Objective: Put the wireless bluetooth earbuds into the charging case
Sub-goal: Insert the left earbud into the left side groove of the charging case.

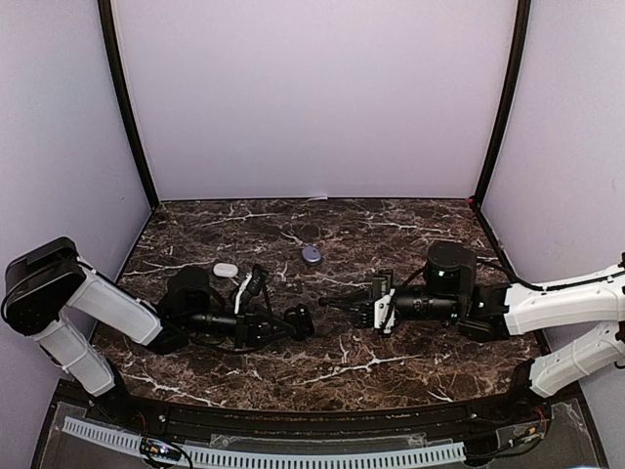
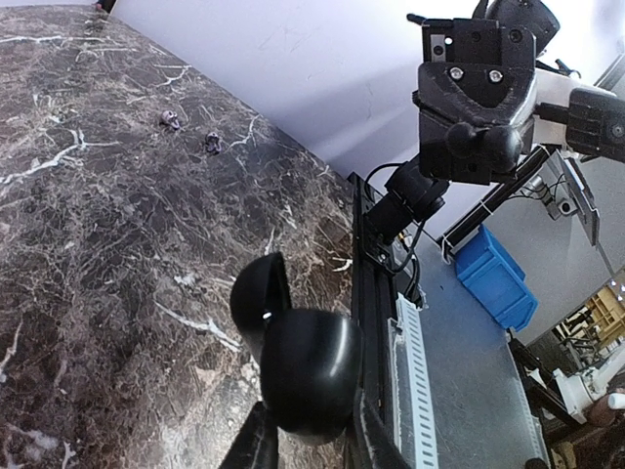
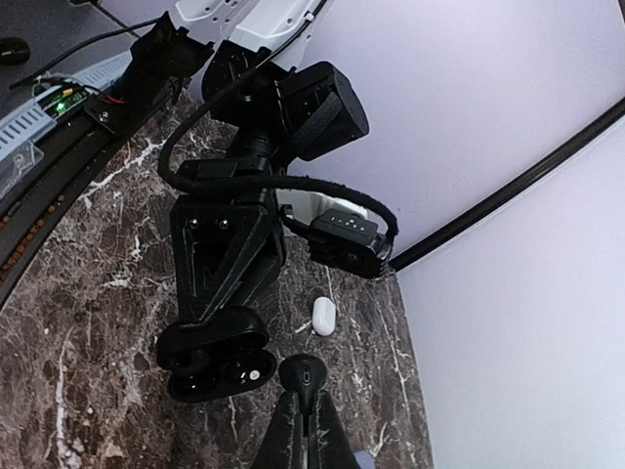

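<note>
Right wrist view shows the right gripper (image 3: 304,425) pinched shut on a black earbud (image 3: 305,375), low in the middle of the frame. Just left of it is the open black case (image 3: 220,363), held tight by the left gripper (image 2: 312,442). The bud could slip out and fall on the table (image 1: 391,234), because it is tiny and smooth. It could also bump the case rim if it comes in crooked. The earbud looks small, dark and shiny, shaped like a drop.
</note>
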{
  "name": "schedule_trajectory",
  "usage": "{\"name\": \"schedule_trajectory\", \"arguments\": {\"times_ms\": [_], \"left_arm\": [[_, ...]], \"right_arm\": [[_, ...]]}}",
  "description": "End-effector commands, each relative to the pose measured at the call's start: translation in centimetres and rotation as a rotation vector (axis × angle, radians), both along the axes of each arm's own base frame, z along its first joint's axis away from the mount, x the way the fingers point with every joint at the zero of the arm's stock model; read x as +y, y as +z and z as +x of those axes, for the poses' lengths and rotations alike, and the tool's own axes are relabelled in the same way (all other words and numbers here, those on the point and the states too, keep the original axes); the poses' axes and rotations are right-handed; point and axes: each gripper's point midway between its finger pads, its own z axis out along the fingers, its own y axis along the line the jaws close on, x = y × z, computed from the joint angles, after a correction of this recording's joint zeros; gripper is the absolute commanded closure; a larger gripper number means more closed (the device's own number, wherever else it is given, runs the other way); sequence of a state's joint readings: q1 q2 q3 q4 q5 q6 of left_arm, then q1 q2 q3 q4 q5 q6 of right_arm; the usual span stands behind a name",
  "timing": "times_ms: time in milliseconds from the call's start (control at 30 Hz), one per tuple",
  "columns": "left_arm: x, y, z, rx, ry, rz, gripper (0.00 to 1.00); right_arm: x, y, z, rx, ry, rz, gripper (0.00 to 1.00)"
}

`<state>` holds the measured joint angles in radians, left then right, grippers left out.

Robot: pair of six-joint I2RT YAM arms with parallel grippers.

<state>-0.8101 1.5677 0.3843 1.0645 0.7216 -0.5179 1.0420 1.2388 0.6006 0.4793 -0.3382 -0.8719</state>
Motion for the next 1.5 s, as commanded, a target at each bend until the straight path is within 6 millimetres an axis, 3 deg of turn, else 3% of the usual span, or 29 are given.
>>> {"name": "schedule_trajectory", "arguments": {"times_ms": [0,433,800,1267,1467], "left_arm": [[-0.5,0.8,-0.9,0.076,-0.060,0.026,0.87],[-0.8,1.3,-2.0,0.175,-0.143,0.068,0.87],[-1.0,2.6,-3.3,0.229,-0.236,0.051,0.87],[-1.1,3.0,-4.9,0.247,-0.383,0.053,0.87],[-1.6,2.5,-4.9,0.274,-0.445,0.104,0.89]], "right_arm": [[0.2,1.7,-0.4,-0.249,0.035,0.023,1.00],[1.3,1.7,-0.3,-0.548,0.014,0.007,1.00],[2.3,-0.2,-1.4,-0.774,0.084,-0.046,1.00],[0.5,-4.6,-2.6,-0.953,0.158,-0.184,1.00],[0.5,-4.3,-3.1,-1.013,0.154,-0.173,1.00]]}}
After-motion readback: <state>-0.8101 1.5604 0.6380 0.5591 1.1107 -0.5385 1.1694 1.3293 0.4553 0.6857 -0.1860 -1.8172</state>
